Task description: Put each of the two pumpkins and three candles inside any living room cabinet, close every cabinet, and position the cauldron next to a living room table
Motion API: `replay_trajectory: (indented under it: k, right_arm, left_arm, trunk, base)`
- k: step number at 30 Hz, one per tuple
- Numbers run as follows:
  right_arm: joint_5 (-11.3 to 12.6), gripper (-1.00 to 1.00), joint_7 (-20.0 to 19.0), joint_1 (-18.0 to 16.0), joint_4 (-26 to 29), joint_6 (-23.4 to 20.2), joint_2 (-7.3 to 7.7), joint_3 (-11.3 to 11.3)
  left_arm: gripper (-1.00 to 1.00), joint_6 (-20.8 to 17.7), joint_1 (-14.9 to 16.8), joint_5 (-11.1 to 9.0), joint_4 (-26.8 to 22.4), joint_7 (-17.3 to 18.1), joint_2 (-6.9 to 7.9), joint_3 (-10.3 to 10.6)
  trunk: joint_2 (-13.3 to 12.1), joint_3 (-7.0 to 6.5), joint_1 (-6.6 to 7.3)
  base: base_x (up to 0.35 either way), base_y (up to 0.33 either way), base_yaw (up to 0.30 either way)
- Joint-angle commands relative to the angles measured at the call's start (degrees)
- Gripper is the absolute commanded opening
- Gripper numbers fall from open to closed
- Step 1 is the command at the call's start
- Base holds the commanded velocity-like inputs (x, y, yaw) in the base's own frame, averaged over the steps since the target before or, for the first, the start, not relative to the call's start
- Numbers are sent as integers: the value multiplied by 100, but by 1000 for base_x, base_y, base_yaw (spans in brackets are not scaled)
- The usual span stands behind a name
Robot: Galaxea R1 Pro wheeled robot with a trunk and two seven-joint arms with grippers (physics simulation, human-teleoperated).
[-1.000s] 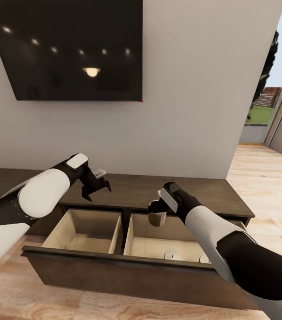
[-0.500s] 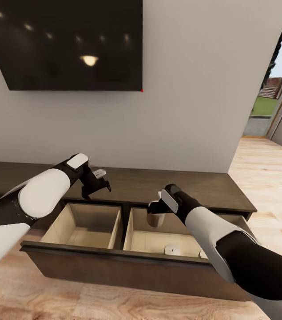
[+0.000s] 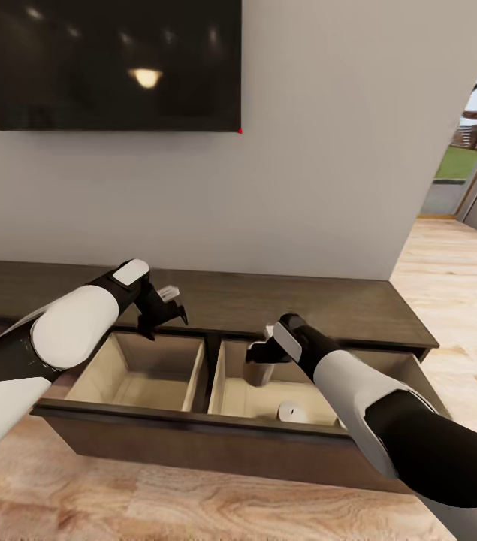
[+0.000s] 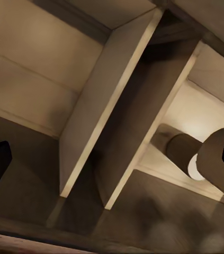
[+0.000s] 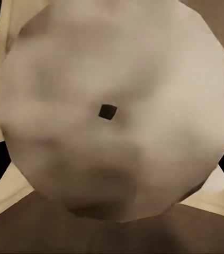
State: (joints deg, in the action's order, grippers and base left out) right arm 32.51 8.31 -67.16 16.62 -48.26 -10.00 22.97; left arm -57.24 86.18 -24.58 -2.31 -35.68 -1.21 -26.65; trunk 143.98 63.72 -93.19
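Right end effector [image 3: 259, 359] grips a candle [image 3: 258, 370] over the cabinet [image 3: 215, 439] drawer.

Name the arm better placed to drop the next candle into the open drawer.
Right. The right gripper already holds a candle over the right compartment of the cabinet, where another candle lies. The left gripper hangs empty.

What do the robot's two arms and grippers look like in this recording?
Both arms have glossy white rounded shells alternating with black segments at the joints. Each wrist carries a small white rounded cap. The left gripper is black and angular with a pale grey bracket on top. The right gripper is likewise black with a light grey plate. No loose cables or markings show.
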Motion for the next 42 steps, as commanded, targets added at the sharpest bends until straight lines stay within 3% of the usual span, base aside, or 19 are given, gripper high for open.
replay_trajectory:
  k: [1, 21, 26, 27, 42]
  right_arm:
    - [45, -100, 35, -3, 2, -17, 0, 18]
    - [45, -100, 11, 1, -54, -8, 0, 23]
    - [45, -100, 17, 1, -52, 52, 0, 26]
    - [43, 100, 18, 1, -52, 56, 0, 25]
    - [45, 100, 13, 1, -42, 156, 0, 5]
  left_arm:
    - [100, -12, 1, -55, -13, -60, -2, -8]
    - [100, -15, 4, -55, -8, -62, 6, -11]
    - [100, -15, 2, -55, -4, -55, 12, -13]
    - [100, -15, 3, -55, -2, -56, 13, -11]
    - [100, -8, -5, -53, 2, -62, 15, -7]
  trunk:
    - [4, 28, -1]
    - [31, 471, -52]
    - [31, 471, -52]
    - [31, 471, -52]
    - [31, 471, -52]
  base:
    - [0, 0, 0]
    - [0, 0, 0]
    - [0, 0, 0]
    - [0, 0, 0]
    - [0, 0, 0]
